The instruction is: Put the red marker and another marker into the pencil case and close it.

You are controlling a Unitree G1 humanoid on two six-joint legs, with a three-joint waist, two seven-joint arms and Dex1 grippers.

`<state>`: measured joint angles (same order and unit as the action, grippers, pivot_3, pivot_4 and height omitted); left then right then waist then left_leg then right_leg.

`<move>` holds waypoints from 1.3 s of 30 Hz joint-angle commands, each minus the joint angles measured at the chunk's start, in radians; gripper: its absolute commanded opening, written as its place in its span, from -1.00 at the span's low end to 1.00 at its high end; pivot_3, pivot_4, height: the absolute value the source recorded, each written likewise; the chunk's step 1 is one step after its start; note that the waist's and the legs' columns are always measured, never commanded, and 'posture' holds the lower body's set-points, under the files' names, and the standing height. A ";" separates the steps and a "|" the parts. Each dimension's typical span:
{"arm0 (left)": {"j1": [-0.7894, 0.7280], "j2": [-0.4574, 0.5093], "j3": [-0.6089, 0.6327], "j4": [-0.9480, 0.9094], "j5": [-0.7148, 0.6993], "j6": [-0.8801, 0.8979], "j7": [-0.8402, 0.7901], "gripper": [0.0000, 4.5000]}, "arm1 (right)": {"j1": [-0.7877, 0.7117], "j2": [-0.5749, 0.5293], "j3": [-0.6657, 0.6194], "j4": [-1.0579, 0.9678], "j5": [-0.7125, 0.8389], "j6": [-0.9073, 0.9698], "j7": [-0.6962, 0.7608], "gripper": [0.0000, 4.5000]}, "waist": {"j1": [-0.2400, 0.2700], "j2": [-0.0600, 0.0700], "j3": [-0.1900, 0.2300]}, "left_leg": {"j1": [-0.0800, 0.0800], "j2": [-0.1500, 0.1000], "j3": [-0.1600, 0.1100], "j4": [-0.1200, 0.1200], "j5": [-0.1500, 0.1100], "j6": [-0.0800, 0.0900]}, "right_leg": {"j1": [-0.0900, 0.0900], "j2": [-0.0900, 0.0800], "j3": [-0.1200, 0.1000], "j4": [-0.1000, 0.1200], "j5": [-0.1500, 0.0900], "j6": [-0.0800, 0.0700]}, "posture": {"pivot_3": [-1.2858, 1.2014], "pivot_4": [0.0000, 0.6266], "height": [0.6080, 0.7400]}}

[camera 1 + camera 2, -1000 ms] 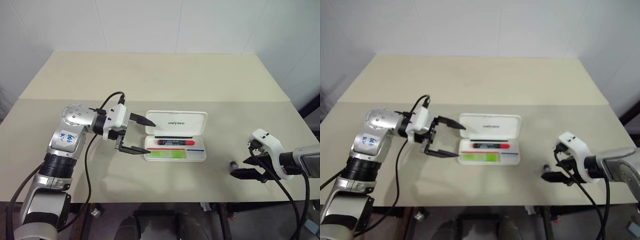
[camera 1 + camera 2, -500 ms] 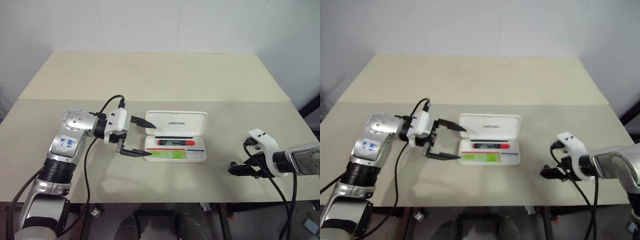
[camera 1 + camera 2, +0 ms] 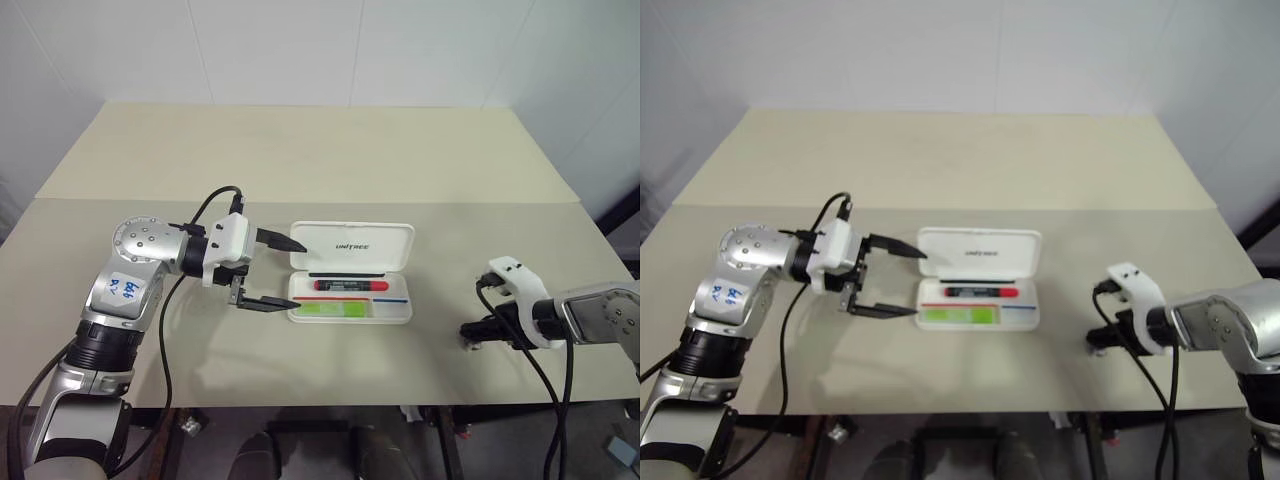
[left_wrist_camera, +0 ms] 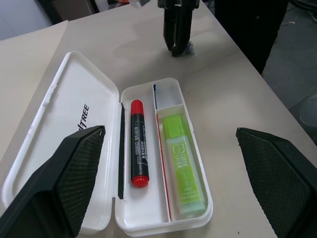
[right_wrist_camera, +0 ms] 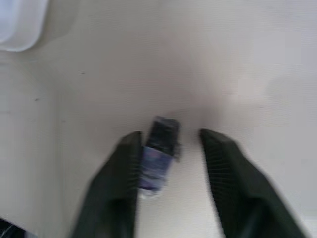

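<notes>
Both markers already lie in the open pencil case [image 3: 351, 285] on the beige worktop [image 3: 300, 150], leaving, by the look of it, one more item to go in before the lid is shut. The red marker [image 4: 138, 143] rests in the tray's compartment beside the hinge, and the lime-green marker [image 4: 184, 166] fills the long compartment next to it on the side away from the lid; both sit just ahead of the left end effector [image 3: 291, 271], which hovers at the case's short end with its two black fingers spread wide and nothing between them, one tip near the lid's corner, the other near the tray's corner. The lid [image 3: 353, 245], lettered "unitree", lies flat on the worktop, hinged back from the tray.

Well apart from the case, the right end effector [image 3: 478, 330] points down at the worktop with a small black-and-purple cylindrical stub [image 5: 158, 151] between its fingers. The stub lies against one finger [image 5: 121, 168], with a gap to the other, so the fingers are narrowed around it but not visibly clamped; whether they grip it cannot be told. The stub is part of the task, and closing the case appears to fall to the left end effector, which is the one placed at it.
</notes>
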<state>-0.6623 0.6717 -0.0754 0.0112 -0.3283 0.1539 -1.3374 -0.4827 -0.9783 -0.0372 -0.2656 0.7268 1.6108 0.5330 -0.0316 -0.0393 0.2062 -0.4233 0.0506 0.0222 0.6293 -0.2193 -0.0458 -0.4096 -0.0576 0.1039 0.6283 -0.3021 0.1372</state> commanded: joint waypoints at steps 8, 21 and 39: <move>-0.019 0.012 0.029 -0.016 -0.030 -0.013 0.006 1.00 | -0.025 -0.076 0.055 -0.027 -0.031 -0.102 0.069 -0.87 | 0.000 0.000 0.000 | 0.000 0.000 0.000 0.000 0.000 0.000 | 0.000 0.000 0.000 0.000 0.000 0.000 | 0.03 -0.52 1.00; -0.001 0.044 0.052 -0.027 -0.043 -0.005 0.004 1.00 | -0.245 -0.149 0.342 -0.039 -0.200 -0.555 0.503 -0.87 | -0.015 0.000 0.000 | 0.000 0.000 0.001 -0.001 0.000 0.000 | -0.001 0.000 0.000 -0.001 0.001 0.002 | 0.03 -0.52 1.00; 0.075 0.090 0.094 -0.145 -0.066 0.066 0.067 1.00 | -0.403 0.081 0.591 0.126 -0.536 -0.829 0.697 -0.87 | -0.025 0.000 0.000 | 0.000 0.000 0.001 -0.001 0.000 0.000 | -0.002 0.000 0.000 0.001 0.001 0.002 | 0.03 -0.52 1.00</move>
<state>-0.5987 0.7498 -0.0084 -0.0887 -0.3683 0.2115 -1.2832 -0.8612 -0.9103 0.5543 -0.1475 0.2157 0.8051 1.2245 -0.0570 -0.0392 0.2063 -0.4234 0.0511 0.0236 0.6288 -0.2197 -0.0458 -0.4117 -0.0577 0.1038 0.6299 -0.3012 0.1389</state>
